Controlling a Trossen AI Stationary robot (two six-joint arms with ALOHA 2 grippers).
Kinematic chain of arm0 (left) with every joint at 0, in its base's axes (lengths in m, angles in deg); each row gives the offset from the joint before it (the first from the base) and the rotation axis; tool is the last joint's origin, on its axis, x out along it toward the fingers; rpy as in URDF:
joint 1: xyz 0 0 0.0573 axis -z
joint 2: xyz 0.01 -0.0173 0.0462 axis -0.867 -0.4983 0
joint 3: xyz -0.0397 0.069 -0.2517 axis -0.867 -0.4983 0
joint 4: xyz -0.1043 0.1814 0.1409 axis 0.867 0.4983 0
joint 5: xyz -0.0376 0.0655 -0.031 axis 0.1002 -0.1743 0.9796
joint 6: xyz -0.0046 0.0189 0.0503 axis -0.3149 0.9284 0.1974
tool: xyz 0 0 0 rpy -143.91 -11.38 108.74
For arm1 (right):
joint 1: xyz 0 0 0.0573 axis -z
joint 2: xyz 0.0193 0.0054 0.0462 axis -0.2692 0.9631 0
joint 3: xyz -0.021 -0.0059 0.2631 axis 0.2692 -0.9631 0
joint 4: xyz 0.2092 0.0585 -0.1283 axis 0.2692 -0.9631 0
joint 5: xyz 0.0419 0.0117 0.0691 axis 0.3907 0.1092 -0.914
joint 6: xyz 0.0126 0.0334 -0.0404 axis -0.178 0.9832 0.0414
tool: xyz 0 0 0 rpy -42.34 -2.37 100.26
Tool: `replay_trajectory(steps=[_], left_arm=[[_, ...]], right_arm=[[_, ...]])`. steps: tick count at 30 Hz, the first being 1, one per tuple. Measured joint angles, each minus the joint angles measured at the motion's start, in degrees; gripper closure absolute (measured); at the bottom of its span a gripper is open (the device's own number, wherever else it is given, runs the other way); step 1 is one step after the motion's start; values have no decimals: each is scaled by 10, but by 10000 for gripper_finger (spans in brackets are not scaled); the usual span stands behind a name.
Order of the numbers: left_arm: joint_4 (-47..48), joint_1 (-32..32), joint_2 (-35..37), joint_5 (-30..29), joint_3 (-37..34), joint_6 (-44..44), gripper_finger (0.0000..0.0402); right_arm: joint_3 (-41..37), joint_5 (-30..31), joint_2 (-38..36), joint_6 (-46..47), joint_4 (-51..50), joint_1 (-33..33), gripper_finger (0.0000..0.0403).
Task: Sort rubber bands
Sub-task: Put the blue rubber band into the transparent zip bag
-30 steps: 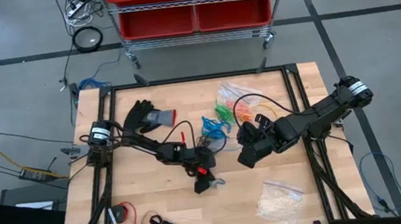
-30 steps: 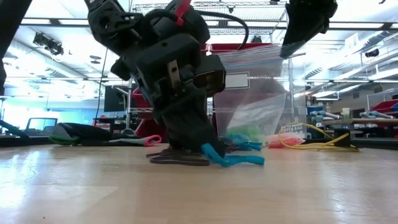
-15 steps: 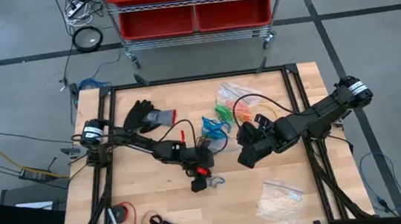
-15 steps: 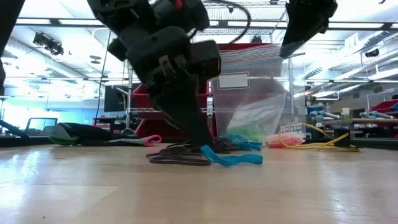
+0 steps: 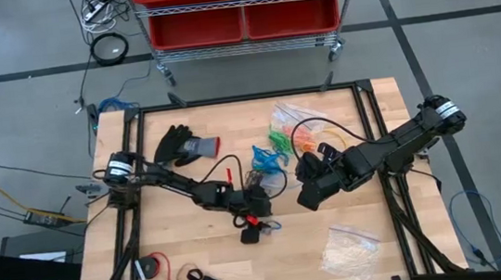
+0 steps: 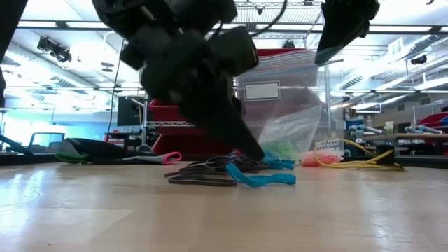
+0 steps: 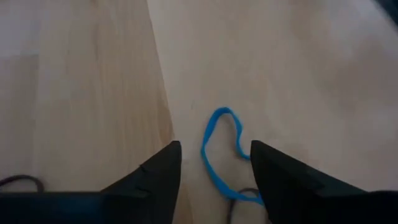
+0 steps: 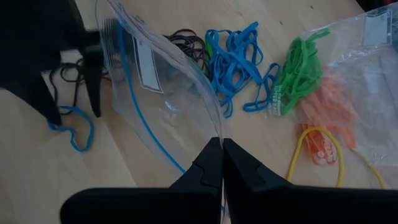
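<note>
One blue rubber band (image 7: 221,149) lies flat on the wood, and my left gripper (image 7: 214,163) stands open just over it, a finger on either side. The same blue rubber band (image 6: 260,179) shows in the low view beside several black bands (image 6: 203,175). In the high view my left gripper (image 5: 261,221) is near the table's middle. More rubber bands lie farther back: a blue heap (image 5: 266,157), a green heap (image 5: 278,140) and orange ones (image 8: 326,102). My right gripper (image 8: 217,152) is shut on a clear zip bag (image 6: 280,105). My right gripper pinches the clear bag's top edge, at its blue zip strip (image 8: 200,132), between its two shut fingers. The fingers slant down from the table's right side. The bag hangs open below them, and its lower end (image 6: 276,143) comes down among the bands at table level.
A black and grey glove (image 5: 181,145) lies at the far left. A clear bag of whitish pieces (image 5: 349,249) sits near the front right. A red roll (image 5: 154,265) and a small looped item (image 5: 200,278) lie front left. A yellow cable (image 8: 314,155) curls beside the orange bands.
My left gripper has opened and let go of the blue band, rolled about its own line and risen a little. The band, first pinned under the fingertips with one end up, now lies flat on the table. My right gripper has kept still with the bag.
</note>
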Motion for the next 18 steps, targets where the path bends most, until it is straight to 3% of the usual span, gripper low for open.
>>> replay_trajectory(steps=[6,9,11,15,18], left_arm=[[-25,0,-34,-5,0,-3,201],[-27,0,-38,-6,1,-11,222],[-27,-1,-39,-9,1,-11,257],[-23,-1,-40,-8,1,-14,377],[-23,-1,-40,-8,1,-14,395]], right_arm=[[0,0,0,0,5,0,403],[0,0,0,0,9,0,403],[0,-1,0,-2,11,0,403],[0,-2,0,-10,19,0,403],[0,-3,0,-13,18,0,403]])
